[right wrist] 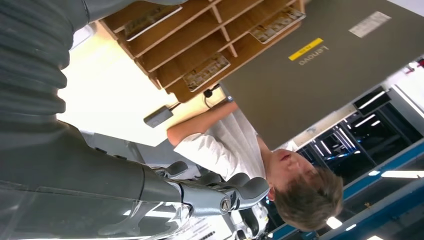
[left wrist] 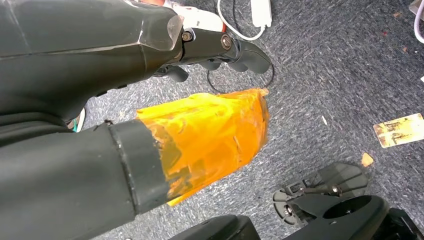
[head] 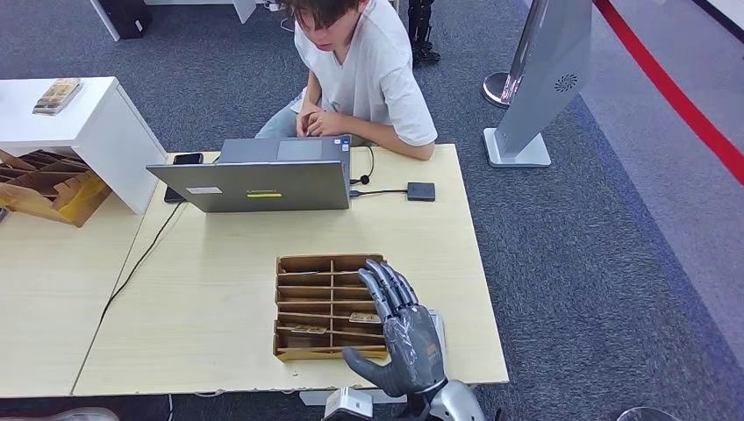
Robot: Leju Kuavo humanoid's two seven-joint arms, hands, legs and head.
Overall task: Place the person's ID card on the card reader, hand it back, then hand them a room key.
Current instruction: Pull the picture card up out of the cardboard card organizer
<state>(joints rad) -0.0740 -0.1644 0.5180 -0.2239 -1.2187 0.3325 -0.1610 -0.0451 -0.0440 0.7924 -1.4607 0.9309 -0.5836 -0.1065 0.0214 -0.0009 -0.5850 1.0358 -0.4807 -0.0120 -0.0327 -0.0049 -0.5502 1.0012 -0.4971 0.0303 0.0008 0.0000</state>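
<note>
A brown wooden tray with several slots lies near the table's front edge, and room key cards lie in some slots. My right hand hovers over the tray's right end, fingers stretched out and apart, holding nothing. The right wrist view shows the tray with its key cards beyond the fingers. The small black card reader sits right of the laptop, cabled to it. My left hand hangs over the carpet with nothing in it, its thumb wrapped in orange tape.
A person sits behind the grey laptop at the table's far edge. A phone lies left of the laptop. A white cabinet and a cardboard tray stand at left. One card lies on the floor.
</note>
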